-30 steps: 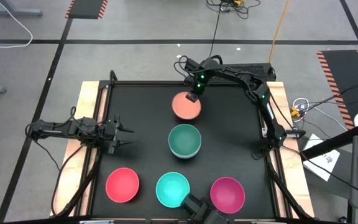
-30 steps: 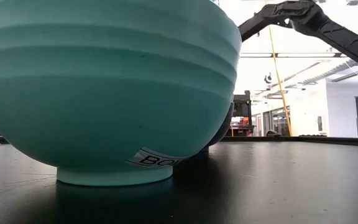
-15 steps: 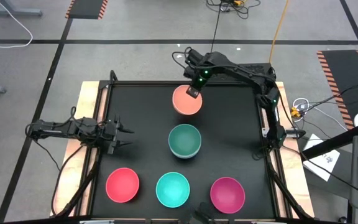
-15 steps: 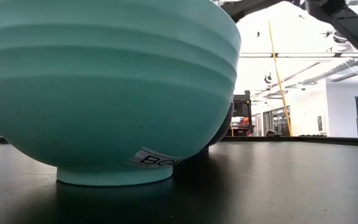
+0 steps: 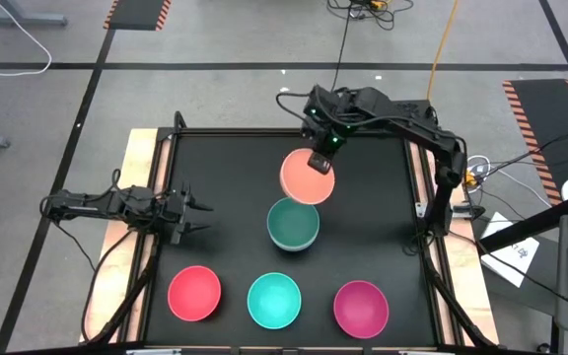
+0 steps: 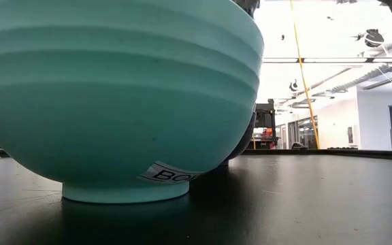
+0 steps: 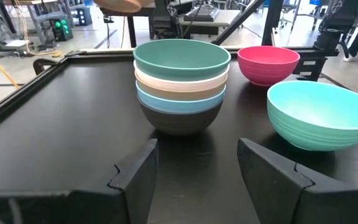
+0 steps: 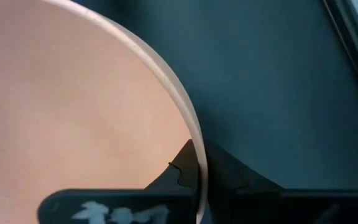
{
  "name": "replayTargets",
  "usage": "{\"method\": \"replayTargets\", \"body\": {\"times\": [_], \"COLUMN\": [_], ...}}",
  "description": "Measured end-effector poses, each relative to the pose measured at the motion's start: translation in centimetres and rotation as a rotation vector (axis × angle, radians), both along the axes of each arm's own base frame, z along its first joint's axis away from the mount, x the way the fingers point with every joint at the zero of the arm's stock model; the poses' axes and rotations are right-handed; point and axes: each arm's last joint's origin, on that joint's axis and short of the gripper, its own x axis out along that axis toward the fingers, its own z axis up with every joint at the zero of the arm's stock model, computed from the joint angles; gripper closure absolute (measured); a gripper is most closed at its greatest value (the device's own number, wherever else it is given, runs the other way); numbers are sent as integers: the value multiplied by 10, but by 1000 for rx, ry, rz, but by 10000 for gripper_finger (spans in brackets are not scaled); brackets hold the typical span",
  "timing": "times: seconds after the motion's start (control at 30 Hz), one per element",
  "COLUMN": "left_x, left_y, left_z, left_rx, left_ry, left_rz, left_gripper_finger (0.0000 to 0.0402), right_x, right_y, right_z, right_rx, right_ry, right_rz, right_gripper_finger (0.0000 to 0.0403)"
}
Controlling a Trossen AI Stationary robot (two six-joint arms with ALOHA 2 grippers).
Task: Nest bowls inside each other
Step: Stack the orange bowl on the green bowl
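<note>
Above the far half of the black table mat [image 5: 225,197], I have the right gripper [image 5: 320,163] clamped on the rim of the round peach-orange bowl [image 5: 307,180] — next, centre it over the dark-green-topped stack of bowls [image 5: 293,224]. Left gripper [image 5: 193,215] waits agape (workshop behind).

My right gripper [image 5: 321,161] holds one bowl [image 5: 307,179] over the middle stack [image 5: 293,224]; three bowls [image 5: 277,301] line the front edge.
</note>
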Motion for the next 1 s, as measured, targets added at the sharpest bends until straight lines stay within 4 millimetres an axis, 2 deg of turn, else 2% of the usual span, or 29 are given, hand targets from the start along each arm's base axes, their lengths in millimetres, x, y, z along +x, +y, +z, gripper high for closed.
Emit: {"method": "replayTargets", "body": {"times": [0.07, 0.37, 0.63, 1.0], "left_x": [0, -1, -1, -1], "left_y": [0, -1, -1, -2], "left_z": [0, -3, -3, -3], "left_rx": [-2, 0, 15, 14], "left_ry": [1, 34, 31, 31], "left_rz": [-10, -20, -25, -60], "left_gripper_finger": [177, 177, 177, 177], "right_x": [5, 35, 50, 69], "right_y": [3, 29, 58, 48], "right_z": [-1, -32, -41, -83], "right_rx": [3, 72, 135, 215], "right_ry": [21, 173, 182, 319], "right_rz": [-9, 36, 88, 78], "right_gripper_finger": [402, 402, 402, 403]}}
